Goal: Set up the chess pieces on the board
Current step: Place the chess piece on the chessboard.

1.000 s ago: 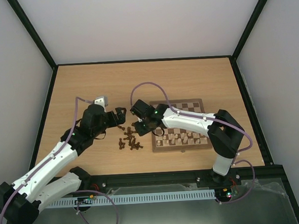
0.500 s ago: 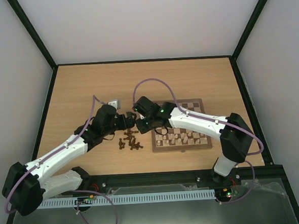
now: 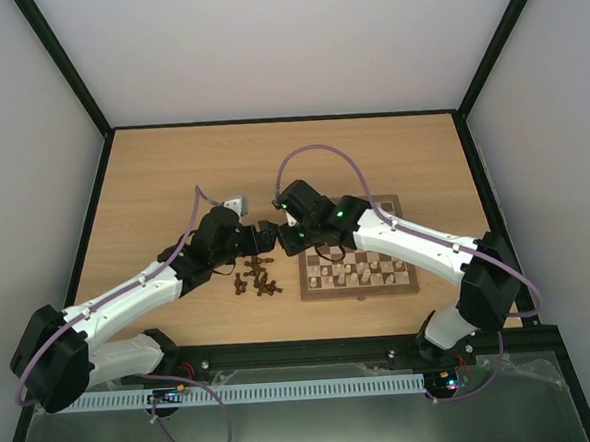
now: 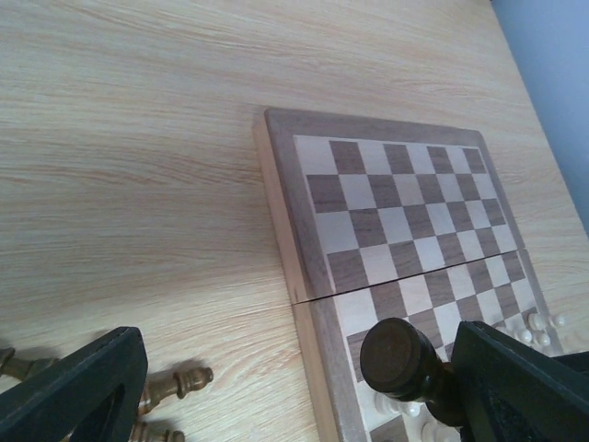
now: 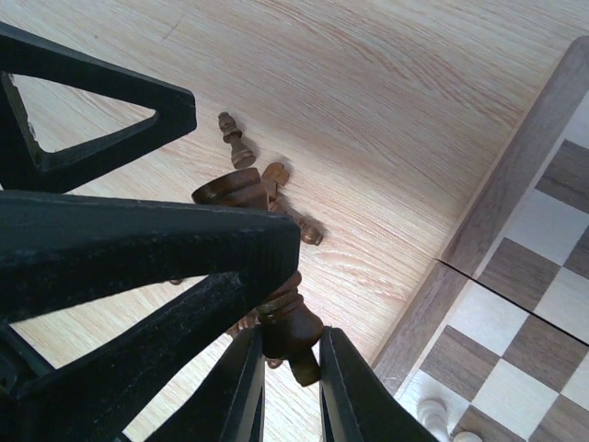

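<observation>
Spreading under everything is the wooden counter (image 3: 152, 180), with the board (image 3: 359, 290) lying right of centre, pale chessmen (image 3: 363, 272) standing on its near rows and a scatter of dark chessmen (image 3: 256, 280) loose just left of it. Above that scatter the two arms meet tip to tip. The right pincer (image 5: 290, 354) is clamped on a dark piece (image 5: 293, 331), whose long axis pokes slantwise into the wide-open left pincer (image 4: 299, 350), nearer one finger than the other; a handover looks due, I'd say.
</observation>
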Robot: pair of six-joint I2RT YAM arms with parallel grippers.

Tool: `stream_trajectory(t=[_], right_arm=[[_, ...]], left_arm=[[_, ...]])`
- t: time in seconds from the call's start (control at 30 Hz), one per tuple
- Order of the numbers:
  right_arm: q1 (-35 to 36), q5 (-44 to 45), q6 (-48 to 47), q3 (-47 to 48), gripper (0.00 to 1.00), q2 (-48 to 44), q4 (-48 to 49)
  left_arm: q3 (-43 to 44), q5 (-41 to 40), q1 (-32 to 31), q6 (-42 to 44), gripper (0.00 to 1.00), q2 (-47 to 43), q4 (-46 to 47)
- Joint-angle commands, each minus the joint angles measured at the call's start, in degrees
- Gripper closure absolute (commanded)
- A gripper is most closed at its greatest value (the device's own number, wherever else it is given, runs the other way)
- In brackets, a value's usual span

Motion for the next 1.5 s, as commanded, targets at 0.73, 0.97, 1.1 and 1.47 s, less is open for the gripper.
stream_trajectory(t=[0.73,0.97,1.1,1.47], right_arm=[[-4.18,4.97,-0.02,0.22,0.84,-5.23,-6.47],[-4.91,10.67,-0.19,2.60,0.84,-3.38,-11.74],[-6.19,15.58,0.11,4.87,0.84,-1.46,-14.93],[-10.98,21.95,-0.28,10.44,0.84,3.83,-20.50]], left_arm=[[0.48,-4.68,-0.84,0.71,0.01,1.14,-3.87],[2.41,-7.90,2.16,1.28,0.00,-4.09,-7.67],[3.13,-7.88,2.83,1.88,0.01,-6.64,-8.90],[2.51,-6.28,3.03,2.42,0.01,-11.10,-11.76]])
